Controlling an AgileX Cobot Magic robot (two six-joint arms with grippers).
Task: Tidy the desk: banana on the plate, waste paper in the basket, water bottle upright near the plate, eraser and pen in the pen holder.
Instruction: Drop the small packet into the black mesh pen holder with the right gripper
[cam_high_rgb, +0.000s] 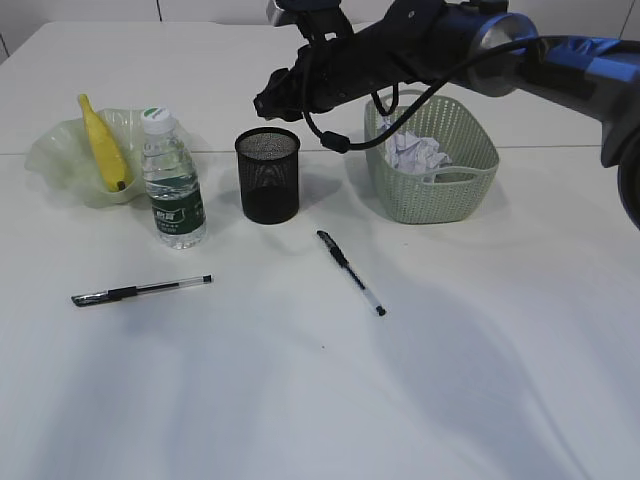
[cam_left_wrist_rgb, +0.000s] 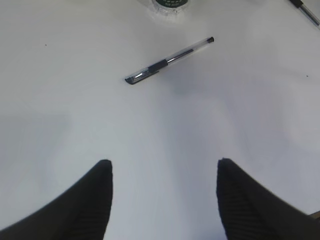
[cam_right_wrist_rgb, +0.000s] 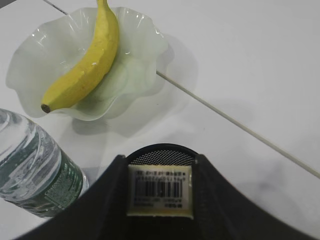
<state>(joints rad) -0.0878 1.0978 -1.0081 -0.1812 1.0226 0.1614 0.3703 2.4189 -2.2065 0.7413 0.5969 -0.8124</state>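
Note:
My right gripper is shut on the cream eraser, barcode side up, and holds it above the black mesh pen holder, whose rim shows behind the eraser. In the exterior view the right gripper hangs over the holder. The banana lies in the pale green plate. The water bottle stands upright beside the plate. The waste paper lies in the sage-green basket. Two pens lie on the desk: one at the left, one in the middle. My left gripper is open and empty above the desk, short of the left pen.
A seam line crosses the tabletop behind the plate. The bottle's base shows at the top edge of the left wrist view. The right arm reaches across from the upper right over the basket.

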